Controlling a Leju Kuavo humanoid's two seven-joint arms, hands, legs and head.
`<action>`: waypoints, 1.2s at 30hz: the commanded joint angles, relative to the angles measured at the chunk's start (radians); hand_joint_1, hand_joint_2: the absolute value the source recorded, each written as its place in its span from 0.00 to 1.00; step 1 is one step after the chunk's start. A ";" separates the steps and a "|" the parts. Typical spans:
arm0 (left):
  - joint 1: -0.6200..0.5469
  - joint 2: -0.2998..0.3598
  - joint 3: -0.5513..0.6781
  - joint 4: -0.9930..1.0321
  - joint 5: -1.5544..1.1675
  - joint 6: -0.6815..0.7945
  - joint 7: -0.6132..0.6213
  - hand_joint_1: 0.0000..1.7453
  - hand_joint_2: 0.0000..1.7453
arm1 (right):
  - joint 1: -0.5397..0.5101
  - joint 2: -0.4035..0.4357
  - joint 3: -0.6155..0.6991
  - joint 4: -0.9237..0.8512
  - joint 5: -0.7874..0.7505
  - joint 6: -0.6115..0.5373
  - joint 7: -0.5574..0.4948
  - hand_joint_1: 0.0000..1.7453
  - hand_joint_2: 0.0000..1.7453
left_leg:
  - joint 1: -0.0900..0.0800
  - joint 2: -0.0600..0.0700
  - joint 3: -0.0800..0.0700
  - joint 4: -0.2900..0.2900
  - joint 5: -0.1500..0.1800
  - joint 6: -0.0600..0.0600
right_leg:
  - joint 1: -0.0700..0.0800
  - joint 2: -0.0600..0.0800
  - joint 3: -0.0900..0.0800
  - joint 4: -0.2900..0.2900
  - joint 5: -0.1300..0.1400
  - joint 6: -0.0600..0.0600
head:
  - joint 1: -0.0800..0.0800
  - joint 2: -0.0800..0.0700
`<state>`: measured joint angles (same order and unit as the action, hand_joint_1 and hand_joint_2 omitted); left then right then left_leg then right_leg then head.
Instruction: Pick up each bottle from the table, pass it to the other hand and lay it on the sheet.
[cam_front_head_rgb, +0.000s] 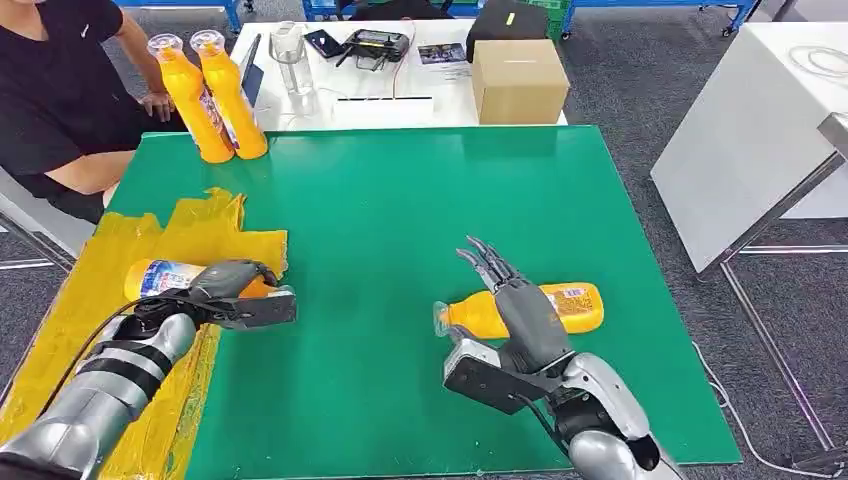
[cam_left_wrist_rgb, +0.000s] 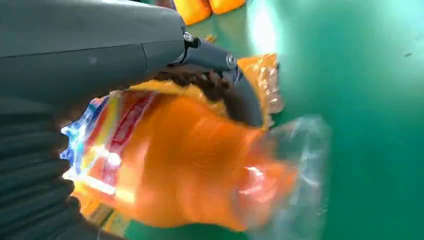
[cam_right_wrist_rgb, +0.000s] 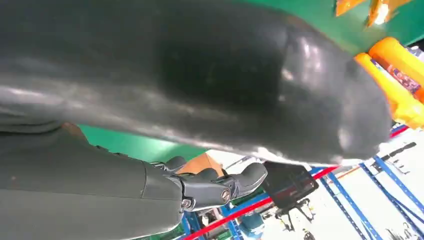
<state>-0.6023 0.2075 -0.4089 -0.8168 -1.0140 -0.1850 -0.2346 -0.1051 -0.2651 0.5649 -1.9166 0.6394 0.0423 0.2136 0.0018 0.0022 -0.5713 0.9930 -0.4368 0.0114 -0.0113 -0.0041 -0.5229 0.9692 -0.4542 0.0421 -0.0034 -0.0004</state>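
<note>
A green table with a yellow sheet on one side, and orange bottles to move.

The green table (cam_front_head_rgb: 420, 200) has a crumpled yellow sheet (cam_front_head_rgb: 190, 235) on its left part. The left hand (cam_front_head_rgb: 235, 292) is wrapped around an orange bottle (cam_front_head_rgb: 160, 277) that lies flat over the sheet, long way pointing across the table, cap end toward the middle. Two more orange bottles (cam_front_head_rgb: 215, 95) stand upright far ahead of this hand, near a person's arm. Further right, the right hand (cam_front_head_rgb: 515, 310) has its fingers spread and holds nothing. A second lying bottle (cam_front_head_rgb: 570, 305) is right under and just past it, long way sideways, cap toward the left hand. I think the right hand is nearer, with open green room all around.
</note>
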 joint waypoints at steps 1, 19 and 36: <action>-0.039 0.073 -0.089 0.037 0.094 -0.046 -0.036 0.00 0.00 | -0.098 0.021 0.037 0.113 -0.018 0.015 -0.006 0.00 0.00 | 0.002 0.002 0.001 0.000 -0.001 -0.001 | 0.002 0.003 0.001 -0.001 0.000 -0.001 | 0.000 0.000; 0.201 0.042 0.189 -0.289 0.571 -0.133 -0.126 0.00 0.00 | -0.071 -0.046 0.008 0.102 0.029 0.015 0.002 0.00 0.00 | 0.001 0.000 0.001 0.000 -0.001 0.000 | 0.001 0.000 0.001 -0.001 0.000 -0.001 | 0.001 0.000; 0.293 -0.157 0.412 -0.485 1.435 -0.406 0.171 0.00 0.00 | -0.014 -0.141 -0.166 0.282 0.109 0.146 0.075 0.00 1.00 | 0.002 -0.001 0.003 0.000 -0.001 -0.001 | 0.001 -0.001 0.004 -0.003 0.000 -0.002 | 0.000 0.000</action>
<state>-0.2805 0.1042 -0.0374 -1.3405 0.2545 -0.5417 -0.1377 -0.0757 -0.3880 0.4539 -1.7754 0.7786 0.1446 0.2682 0.0007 0.0013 -0.5717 0.9932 -0.4372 0.0119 -0.0130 -0.0049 -0.5231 0.9686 -0.4543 0.0421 -0.0034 -0.0004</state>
